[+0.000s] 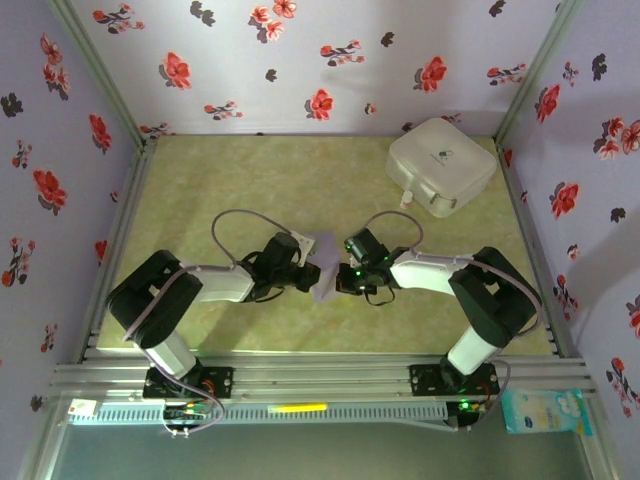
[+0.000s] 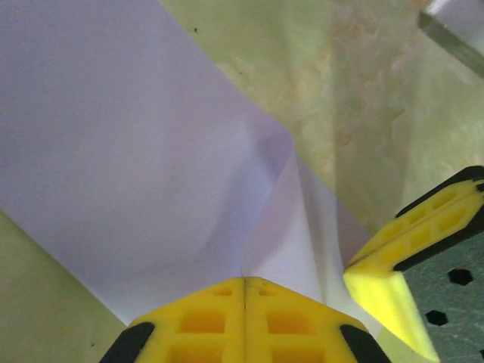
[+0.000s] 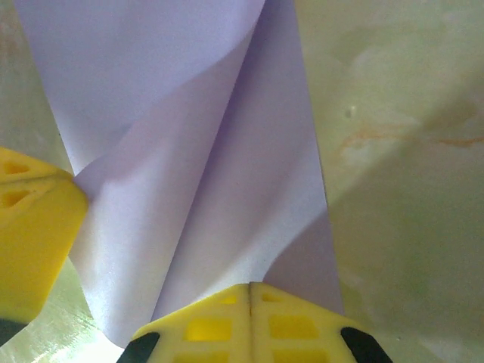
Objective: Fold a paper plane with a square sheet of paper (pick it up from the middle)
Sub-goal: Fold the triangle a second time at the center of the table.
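From above, the left hand (image 1: 310, 275) and right hand (image 1: 343, 278) meet, with the paper sheet (image 1: 326, 256) between them. Left wrist: that hand is shut tight on the paper sheet's edge, probably to steady it. Right wrist: same pinch, ready to fold.

A lab test booth (floral-papered walls (image 1: 300, 70), aluminium frame rails (image 1: 330, 378)) around a marbled green table (image 1: 250, 170).

The square sheet of paper (image 1: 326, 270) (pale lavender, plain) lies bent in overlapping folds.

Black-and-white left arm (image 1: 215, 283) and right arm (image 1: 430, 272), grey cables (image 1: 235, 215), yellow black-edged tool fingers (image 2: 204, 325)
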Controlling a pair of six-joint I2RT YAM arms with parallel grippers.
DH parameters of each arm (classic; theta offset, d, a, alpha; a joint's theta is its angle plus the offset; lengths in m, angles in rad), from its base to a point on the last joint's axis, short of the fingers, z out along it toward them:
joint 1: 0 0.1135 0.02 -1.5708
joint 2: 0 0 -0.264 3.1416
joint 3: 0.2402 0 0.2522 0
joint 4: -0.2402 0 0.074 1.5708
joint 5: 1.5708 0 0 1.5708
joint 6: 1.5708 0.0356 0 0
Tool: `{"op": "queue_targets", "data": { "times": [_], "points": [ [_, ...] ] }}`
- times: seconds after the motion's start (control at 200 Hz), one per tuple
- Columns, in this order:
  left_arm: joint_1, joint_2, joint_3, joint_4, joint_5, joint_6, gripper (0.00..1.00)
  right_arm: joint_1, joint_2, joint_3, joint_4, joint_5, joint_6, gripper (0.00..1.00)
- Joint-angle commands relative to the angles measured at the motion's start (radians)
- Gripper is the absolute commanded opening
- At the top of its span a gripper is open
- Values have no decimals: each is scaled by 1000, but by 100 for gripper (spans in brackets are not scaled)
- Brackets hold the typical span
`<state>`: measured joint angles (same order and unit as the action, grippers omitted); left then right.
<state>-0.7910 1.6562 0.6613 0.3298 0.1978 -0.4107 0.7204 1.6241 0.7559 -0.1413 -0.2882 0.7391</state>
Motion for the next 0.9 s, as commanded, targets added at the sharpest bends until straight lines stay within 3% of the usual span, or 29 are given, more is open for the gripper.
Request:
{"op": "queue_targets", "data": {
  "times": [0.0, 0.39, 0.895],
  "points": [
    [8, 11, 35, -27, -45, 56, 0, -9, 13, 0, -83, 31, -20, 0],
    [8, 29, 64, -72, -93, 162, 0, -9, 18, 16, -90, 29, -21, 0],
    [8, 56, 69, -36, -112, 194, 0, -10, 19, 14, -91, 27, -20, 0]
  ]
}}
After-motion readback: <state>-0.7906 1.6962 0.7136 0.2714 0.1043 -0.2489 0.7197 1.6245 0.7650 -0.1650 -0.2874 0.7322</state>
